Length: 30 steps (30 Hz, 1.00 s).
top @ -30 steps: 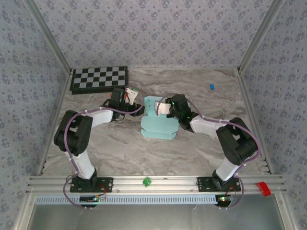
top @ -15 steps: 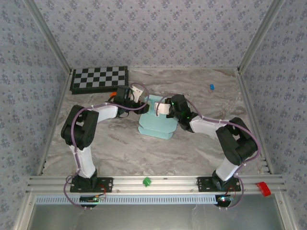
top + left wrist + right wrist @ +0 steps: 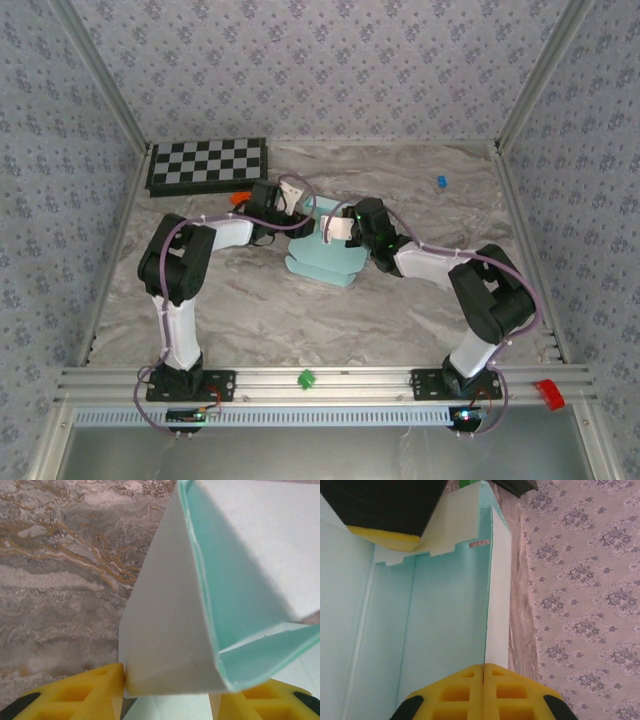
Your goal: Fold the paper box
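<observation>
The paper box (image 3: pixel 322 262) is pale mint card, partly folded, lying mid-table between both arms. My left gripper (image 3: pixel 302 208) is at its far left corner. In the left wrist view the gripper (image 3: pixel 167 680) has its yellow fingers (image 3: pixel 75 695) on either side of a raised, folded corner of the box (image 3: pixel 170 630), touching the card. My right gripper (image 3: pixel 336 228) is at the box's far right side. In the right wrist view the gripper (image 3: pixel 484 667) is shut on the thin edge of an upright wall (image 3: pixel 497 590) of the box.
A black-and-white checkerboard (image 3: pixel 207 165) lies at the back left. A small blue object (image 3: pixel 441 181) sits at the back right and an orange bit (image 3: pixel 237 198) lies beside the left wrist. Patterned walls enclose the table on three sides.
The left arm has swung right and brought its gripper onto the box's far left corner, jaws narrowing. The box has shifted slightly left. The right gripper keeps its hold.
</observation>
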Available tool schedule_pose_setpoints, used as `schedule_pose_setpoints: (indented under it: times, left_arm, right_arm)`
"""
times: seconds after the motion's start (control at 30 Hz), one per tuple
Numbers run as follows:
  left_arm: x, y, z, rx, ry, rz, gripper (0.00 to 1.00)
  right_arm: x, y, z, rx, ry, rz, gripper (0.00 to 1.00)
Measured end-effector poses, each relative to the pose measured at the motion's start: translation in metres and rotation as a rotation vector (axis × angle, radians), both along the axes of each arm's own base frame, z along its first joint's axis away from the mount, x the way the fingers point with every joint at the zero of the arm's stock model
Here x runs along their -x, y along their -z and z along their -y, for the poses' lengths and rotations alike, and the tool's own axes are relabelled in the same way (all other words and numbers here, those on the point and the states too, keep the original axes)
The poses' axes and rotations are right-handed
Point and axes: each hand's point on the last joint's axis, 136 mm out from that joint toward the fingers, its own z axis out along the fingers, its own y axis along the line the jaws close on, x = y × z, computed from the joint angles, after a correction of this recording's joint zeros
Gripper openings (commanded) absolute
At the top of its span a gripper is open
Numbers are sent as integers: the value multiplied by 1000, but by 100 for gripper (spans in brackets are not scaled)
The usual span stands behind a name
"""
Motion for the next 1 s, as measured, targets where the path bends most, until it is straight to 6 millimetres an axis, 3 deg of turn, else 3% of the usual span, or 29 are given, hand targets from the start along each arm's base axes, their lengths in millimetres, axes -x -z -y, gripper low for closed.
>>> schedule_pose_setpoints:
  times: [0.6, 1.0]
  left_arm:
    - [-12, 4, 8, -1, -42, 25, 34]
    - [-15, 2, 11, 13, -57, 20, 42]
  right_arm:
    - [1, 2, -2, 0, -3, -17, 0]
    - [1, 4, -2, 3, -3, -28, 0]
